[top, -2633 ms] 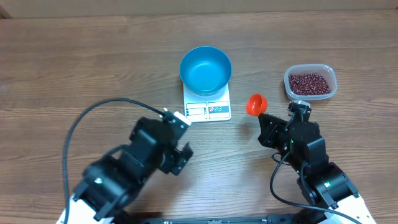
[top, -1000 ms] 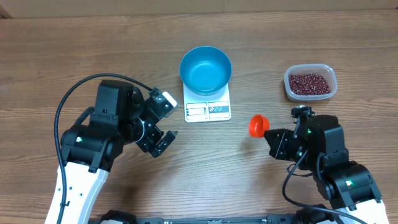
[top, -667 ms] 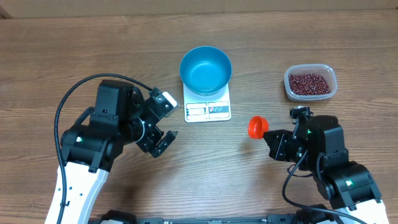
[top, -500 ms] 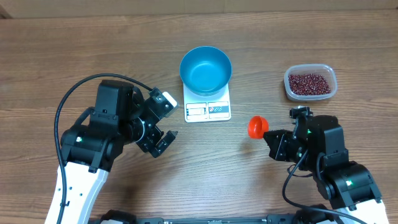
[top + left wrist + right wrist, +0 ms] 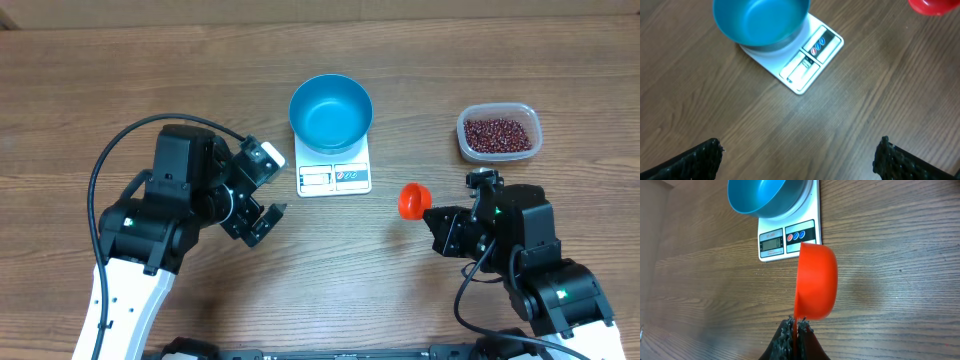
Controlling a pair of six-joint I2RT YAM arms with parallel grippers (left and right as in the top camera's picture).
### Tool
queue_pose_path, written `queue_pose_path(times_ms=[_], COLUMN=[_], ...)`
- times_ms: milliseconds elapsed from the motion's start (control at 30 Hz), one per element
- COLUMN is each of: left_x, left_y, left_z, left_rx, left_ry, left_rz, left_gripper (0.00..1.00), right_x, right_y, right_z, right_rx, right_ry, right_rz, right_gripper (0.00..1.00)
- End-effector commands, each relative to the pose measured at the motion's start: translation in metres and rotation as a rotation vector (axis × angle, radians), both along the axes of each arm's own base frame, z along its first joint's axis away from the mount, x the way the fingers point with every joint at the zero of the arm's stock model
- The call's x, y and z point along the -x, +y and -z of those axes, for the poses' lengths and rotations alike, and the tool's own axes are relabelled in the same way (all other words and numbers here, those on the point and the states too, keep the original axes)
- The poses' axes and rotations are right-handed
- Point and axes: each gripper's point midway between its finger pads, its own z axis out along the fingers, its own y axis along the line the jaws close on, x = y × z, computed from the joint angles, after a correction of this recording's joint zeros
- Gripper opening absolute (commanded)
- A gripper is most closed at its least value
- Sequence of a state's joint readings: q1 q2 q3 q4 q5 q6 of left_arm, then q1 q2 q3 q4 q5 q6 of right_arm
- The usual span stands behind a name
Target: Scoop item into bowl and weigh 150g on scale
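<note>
Your right gripper (image 5: 434, 214) is clamping the thin handle of a red scoop (image 5: 412, 199), with its fingers pressed together on it. In the right wrist view the scoop is standing on edge just beyond the fingertips, tilted so its rim is facing left. It is hanging over bare wood of the table (image 5: 100, 90), touching neither the scale nor the tub.

The beans (image 5: 497, 133) are lying in a loose heap inside a clear plastic tub (image 5: 462, 138) at the far right. That is beyond your right gripper and a little to its right, well apart from the scoop.

The blue bowl (image 5: 331, 112) is sitting on the far part of the white scale (image 5: 334, 178), in the middle of the table, far and to the left of the scoop. The bowl's inside is showing plain blue. The scale's display and button panels are facing the near side, uncovered by the bowl.

Your left gripper (image 5: 266, 190) is hovering near and to the left of the scale with its fingers spread wide apart, gripping nothing. In the left wrist view the bowl and scale are lying ahead of the two fingertips, clear of both, with only wood between the fingers.
</note>
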State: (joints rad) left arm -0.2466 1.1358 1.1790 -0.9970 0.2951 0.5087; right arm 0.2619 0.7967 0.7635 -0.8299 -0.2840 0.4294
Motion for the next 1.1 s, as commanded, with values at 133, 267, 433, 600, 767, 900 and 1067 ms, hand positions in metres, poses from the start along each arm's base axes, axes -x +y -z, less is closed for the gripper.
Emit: queue_pose_path(times_ms=[133, 267, 433, 600, 767, 900, 1067], left_x=[-0.0082, -0.0076, -0.0077, -0.008, -0.0092, -0.0094, -0.0092], left_y=[0.0011, 0.0013, 0.0015, 0.0013, 0.001, 0.001, 0.001], left_z=[-0.0074, -0.0068, -0.0067, -0.007, -0.0079, -0.008, -0.0079], left_rx=[-0.01, -0.011, -0.012, -0.011, -0.005, -0.005, 0.0], left_ry=[-0.03, -0.026, -0.026, -0.027, -0.03, -0.031, -0.026], left_rz=[0.001, 0.001, 0.001, 0.0, -0.006, -0.006, -0.014], left_gripper=[1.0, 1.0, 1.0, 1.0, 1.0, 1.0, 1.0], right_x=[-0.009, -0.01, -0.0098, -0.0108, -0.0107, -0.0107, -0.0108], right_y=[0.0007, 0.0009, 0.0009, 0.0011, 0.0011, 0.0011, 0.0012], right_z=[-0.0229, -0.024, -0.0238, -0.025, -0.0249, -0.0248, -0.025], right_rx=[-0.014, -0.016, -0.016, -0.017, -0.017, -0.017, -0.017], right_ry=[-0.08, -0.086, -0.084, -0.091, -0.09, -0.09, -0.091], right_rz=[0.001, 0.001, 0.001, 0.001, 0.001, 0.001, 0.001], right_gripper=[0.04, 0.04, 0.04, 0.04, 0.04, 0.04, 0.04])
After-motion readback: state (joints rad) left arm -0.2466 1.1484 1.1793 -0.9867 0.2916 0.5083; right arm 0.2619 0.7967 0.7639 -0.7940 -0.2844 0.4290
